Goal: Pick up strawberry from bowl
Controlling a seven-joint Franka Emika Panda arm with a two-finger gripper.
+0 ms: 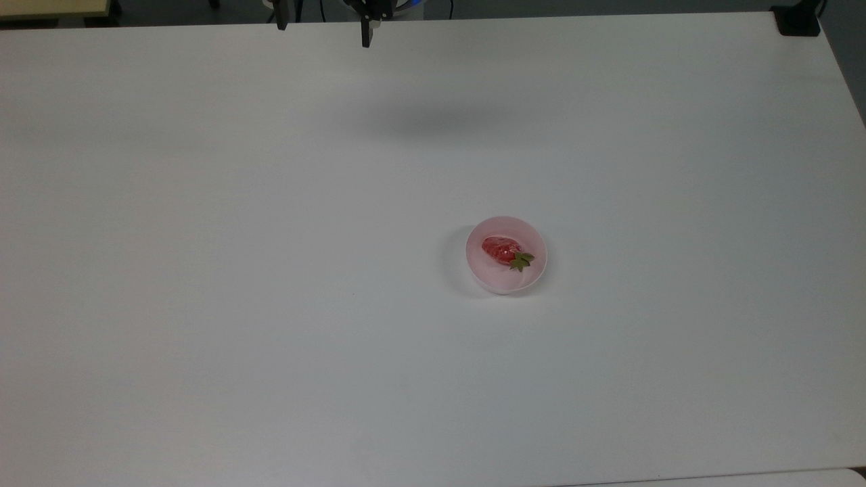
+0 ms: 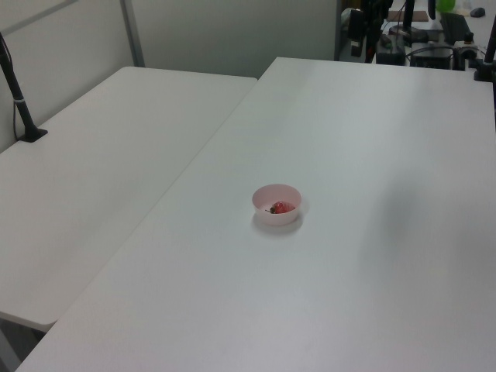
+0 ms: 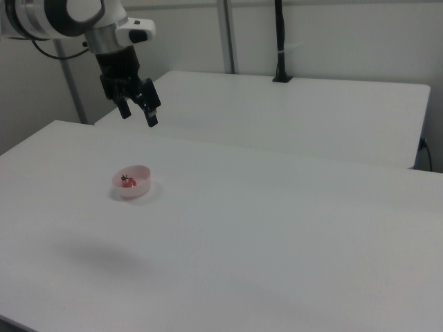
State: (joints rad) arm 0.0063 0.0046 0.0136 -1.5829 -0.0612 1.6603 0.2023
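From my station I saw the strawberry (image 1: 502,250) as a small glossy red toy fruit with a bumpy skin and a green leafy cap, the cap pointing toward the top view's lower right. It lay on its side inside the bowl (image 1: 487,274), a small round pale pink dish with a smooth plain inside and a whitish outer wall, and it took up only part of the bowl's floor. The bowl sat on the white table (image 1: 270,270), a little right of centre in the top view, and in the left view the strawberry (image 2: 281,207) showed as a red spot against the far side of the bowl (image 2: 267,217). In the right view the bowl (image 3: 138,191) stood toward the right view's left with the strawberry (image 3: 128,182) in it. The gripper (image 3: 138,111) hung in the air in the right view, higher up and nearer the camera than the bowl and well apart from it, its two dark fingers (image 3: 151,114) spread with a clear gap between them and nothing held or touched. In the top view the gripper (image 1: 323,30) sat at the upper edge, far from the bowl, with a soft shadow on the table below it. I could read no brand, label or writing anywhere.
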